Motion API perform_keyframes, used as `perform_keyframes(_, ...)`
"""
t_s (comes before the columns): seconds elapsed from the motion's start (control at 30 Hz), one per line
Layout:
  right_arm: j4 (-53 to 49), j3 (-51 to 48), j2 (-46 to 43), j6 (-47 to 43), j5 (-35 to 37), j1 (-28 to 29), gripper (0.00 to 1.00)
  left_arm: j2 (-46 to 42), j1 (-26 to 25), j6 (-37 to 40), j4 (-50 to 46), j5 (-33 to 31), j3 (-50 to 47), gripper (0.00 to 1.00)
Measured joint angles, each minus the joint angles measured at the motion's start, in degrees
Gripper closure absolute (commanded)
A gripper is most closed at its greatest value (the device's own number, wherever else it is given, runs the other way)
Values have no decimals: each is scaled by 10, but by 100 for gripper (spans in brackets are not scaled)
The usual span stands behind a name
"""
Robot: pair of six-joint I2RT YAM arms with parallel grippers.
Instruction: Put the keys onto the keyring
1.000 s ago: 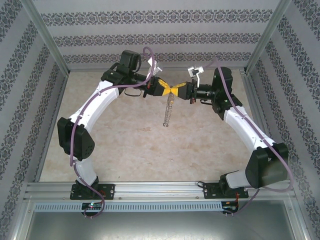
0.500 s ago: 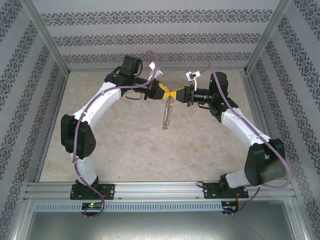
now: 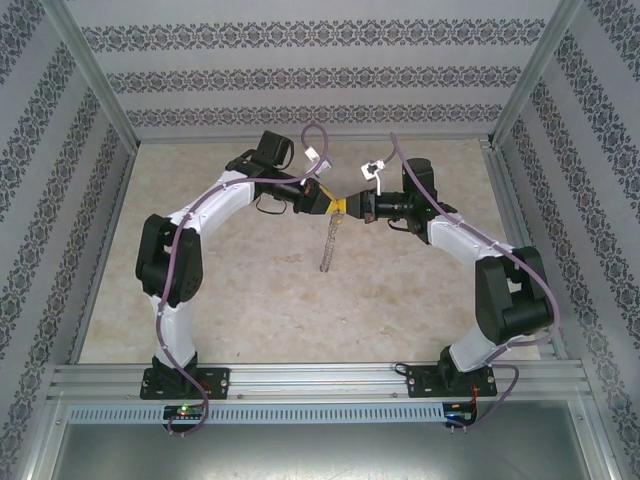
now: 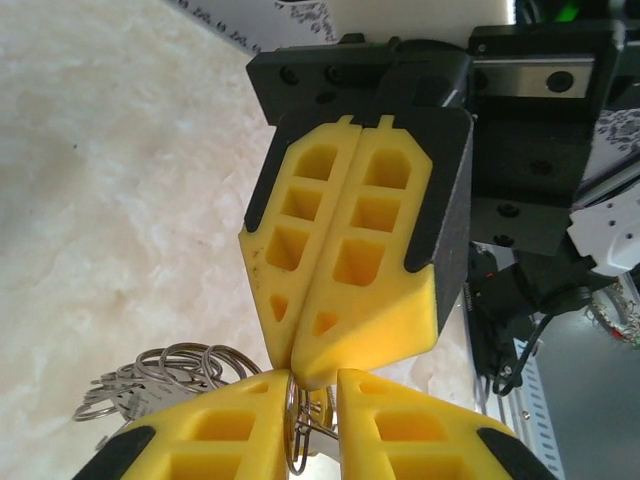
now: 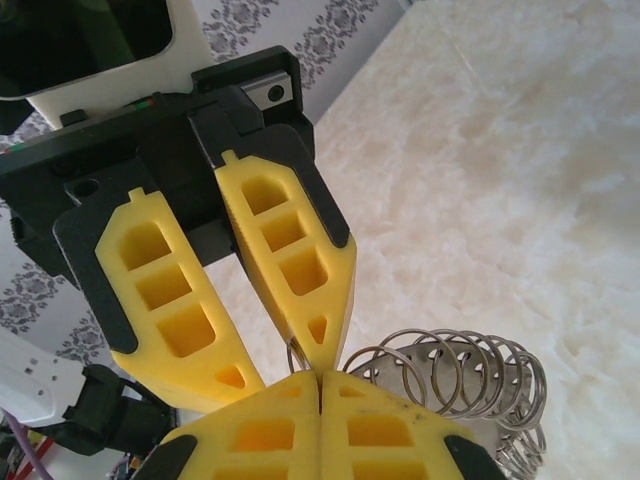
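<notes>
Over the far middle of the table (image 3: pixel 250 300), the right gripper (image 3: pixel 352 207) is pinching the dangling keyring (image 3: pixel 328 245) in closed jaws while the left gripper (image 3: pixel 330 203) is straddling its wire, jaws narrowly apart; whether the keys are threaded on cannot be told.

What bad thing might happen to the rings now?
The left gripper has its jaws apart, so just the shut right gripper seems to pinch the keyring. If that pinch slips, the keyring may drop onto the table. The yellow fingertips are nearly touching and might bump.
</notes>
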Motion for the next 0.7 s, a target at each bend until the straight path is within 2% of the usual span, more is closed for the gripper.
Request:
perform_keyframes(0.33, -7, -3, 28, -35, 15, 4, 100, 19, 3, 0, 2, -10, -5, 75)
perform_keyframes(0.7, -68, 15, 40, -95, 32, 18, 100, 19, 14, 10, 7, -7, -11, 72)
